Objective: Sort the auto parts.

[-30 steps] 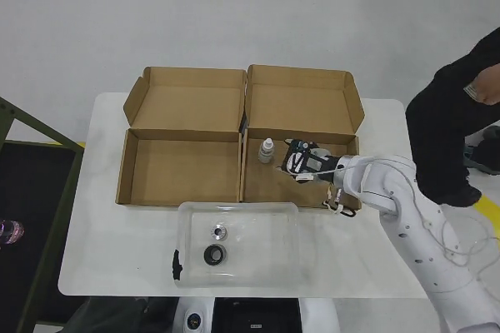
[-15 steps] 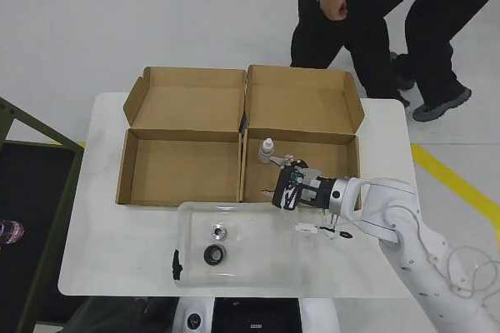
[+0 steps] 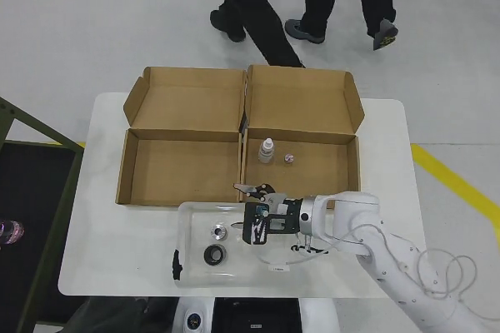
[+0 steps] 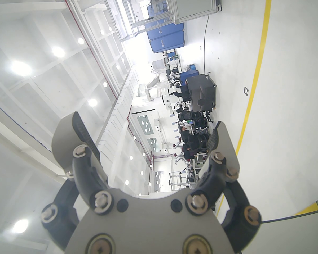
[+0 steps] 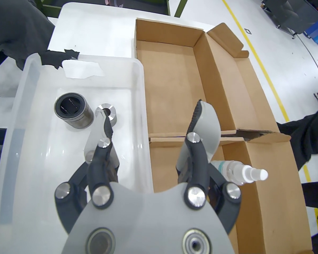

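Auto parts (image 3: 214, 255) lie in the clear tub (image 3: 242, 205) on the tabletop (image 3: 108, 250): dark bearing (image 5: 73, 110), then small silver collar (image 5: 112, 115). My right gripper (image 5: 152, 108) hangs spread apart near the collar; I'd centre on it, drop straight, squeeze gently. Left gripper (image 4: 147, 121) gapes too.

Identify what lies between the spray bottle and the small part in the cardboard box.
Nothing: in the top view the cardboard box is bare between the spray bottle and the small part.
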Controlling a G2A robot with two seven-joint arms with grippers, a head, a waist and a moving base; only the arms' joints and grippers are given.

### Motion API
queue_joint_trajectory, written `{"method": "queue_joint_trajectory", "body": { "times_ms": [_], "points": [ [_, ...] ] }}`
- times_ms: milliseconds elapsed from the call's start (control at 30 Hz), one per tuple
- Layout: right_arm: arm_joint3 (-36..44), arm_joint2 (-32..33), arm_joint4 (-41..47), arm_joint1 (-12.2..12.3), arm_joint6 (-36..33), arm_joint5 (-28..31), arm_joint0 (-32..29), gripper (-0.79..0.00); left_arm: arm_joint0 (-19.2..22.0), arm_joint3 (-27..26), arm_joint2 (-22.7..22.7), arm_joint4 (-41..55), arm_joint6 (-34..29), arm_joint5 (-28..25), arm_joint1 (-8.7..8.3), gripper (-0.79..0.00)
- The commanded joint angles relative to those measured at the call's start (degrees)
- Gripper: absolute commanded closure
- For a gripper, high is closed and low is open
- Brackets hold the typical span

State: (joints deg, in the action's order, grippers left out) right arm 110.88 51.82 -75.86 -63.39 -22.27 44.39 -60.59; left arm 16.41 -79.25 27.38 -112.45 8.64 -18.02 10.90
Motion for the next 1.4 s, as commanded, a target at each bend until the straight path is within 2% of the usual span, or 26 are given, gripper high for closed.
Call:
{"method": "queue_joint_trajectory", "body": {
  "times_ms": [0,267,367,533,767,1033,1367],
  "points": [
    [-0.12,-1.17,-0.28,-0.20,-0.41,0.67,0.59,-0.526,0.00,0.00,0.00,0.00,0.00,0.00,0.00,-0.785],
    [-2.71,-6.97,-0.03,-1.57,-2.06,1.66,3.05,-0.514,0.00,0.00,0.00,0.00,0.00,0.00,0.00,-0.785],
    [-3.94,-8.89,-0.20,-2.08,-2.43,1.58,3.63,-0.443,0.00,0.00,0.00,0.00,0.00,0.00,0.00,-0.785],
    [-5.08,-10.67,-0.85,-2.62,-3.15,1.12,4.03,-0.449,0.00,0.00,0.00,0.00,0.00,0.00,0.00,-0.785],
    [-6.55,-10.92,-1.36,-2.79,-3.87,0.36,3.63,-0.391,0.00,0.00,0.00,0.00,0.00,0.00,0.00,-0.785],
    [-8.41,-10.10,-2.36,-2.68,-4.99,-0.10,3.20,-0.376,0.00,0.00,0.00,0.00,0.00,0.00,0.00,-0.785],
    [-11.79,-12.09,-3.16,-3.65,-5.52,-1.49,4.24,-0.379,0.00,0.00,0.00,0.00,0.00,0.00,0.00,-0.785]
  ]
}}
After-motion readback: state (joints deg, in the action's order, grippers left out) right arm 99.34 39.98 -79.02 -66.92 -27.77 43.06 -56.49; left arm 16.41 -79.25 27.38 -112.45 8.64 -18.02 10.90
